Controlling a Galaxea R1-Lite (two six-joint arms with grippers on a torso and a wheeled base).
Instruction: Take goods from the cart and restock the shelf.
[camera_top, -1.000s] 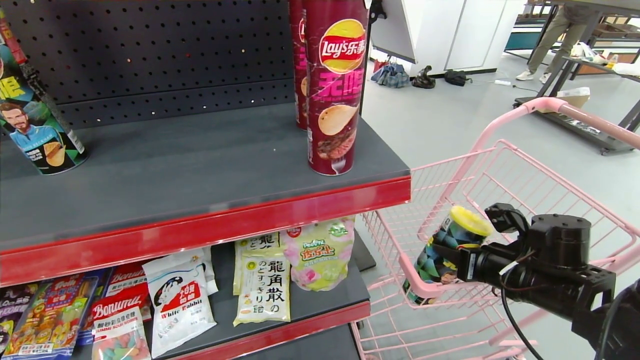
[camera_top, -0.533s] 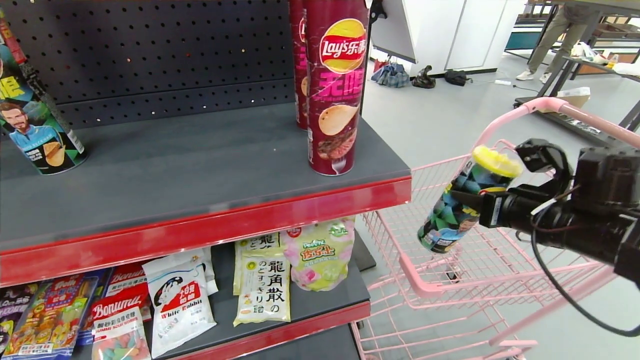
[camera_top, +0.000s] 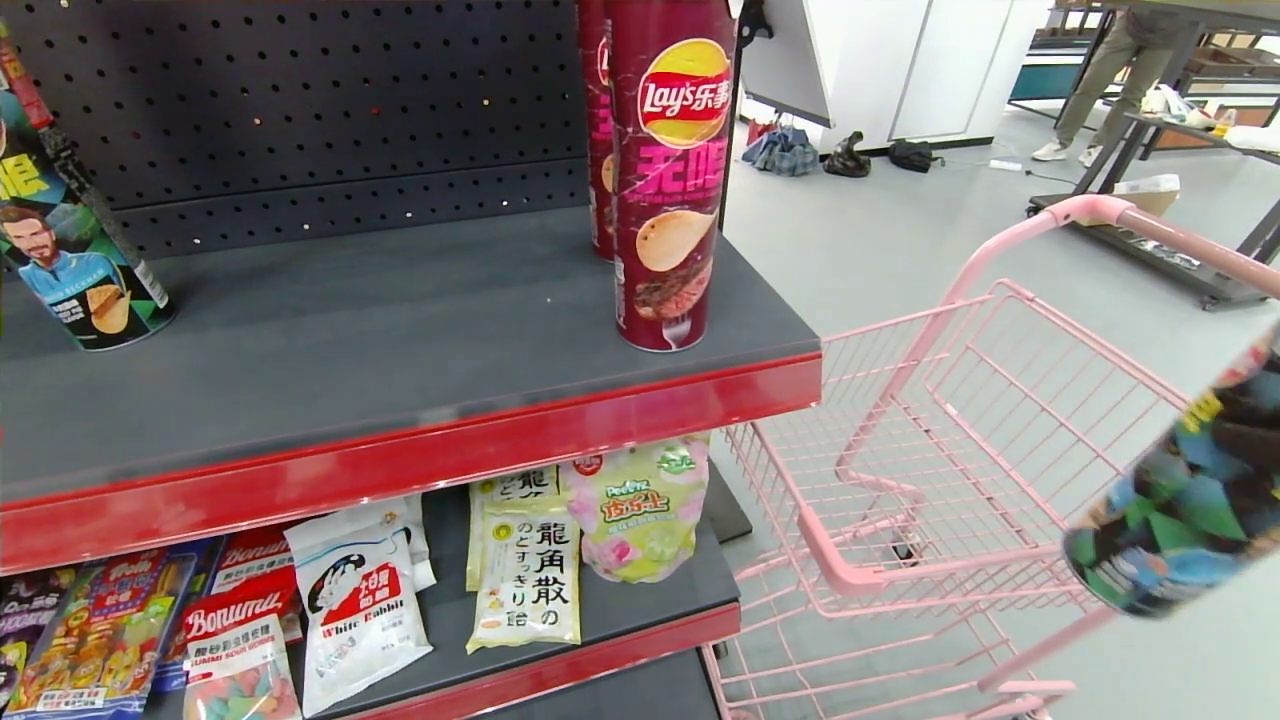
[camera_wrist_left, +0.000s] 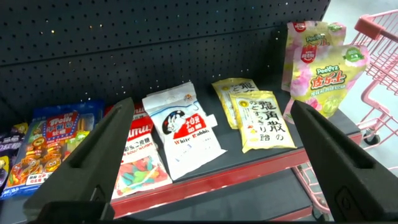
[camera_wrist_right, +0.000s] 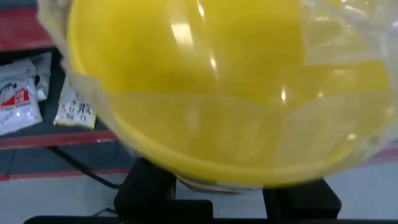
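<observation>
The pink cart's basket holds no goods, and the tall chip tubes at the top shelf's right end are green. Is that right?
No: the chip tubes at the top shelf's right end are dark red, not green, as the head view shows. The pink cart does hold no goods; the multicoloured can is aloft.

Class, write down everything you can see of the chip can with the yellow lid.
The chip can is a tall tube printed in green, blue, black and yellow angular patches. It hangs tilted in the air before the right side of the pink cart, base end lower, toward the robot's left. The right wrist view shows its yellow lid under a clear plastic cover, dark fingers of the right gripper at either side.
</observation>
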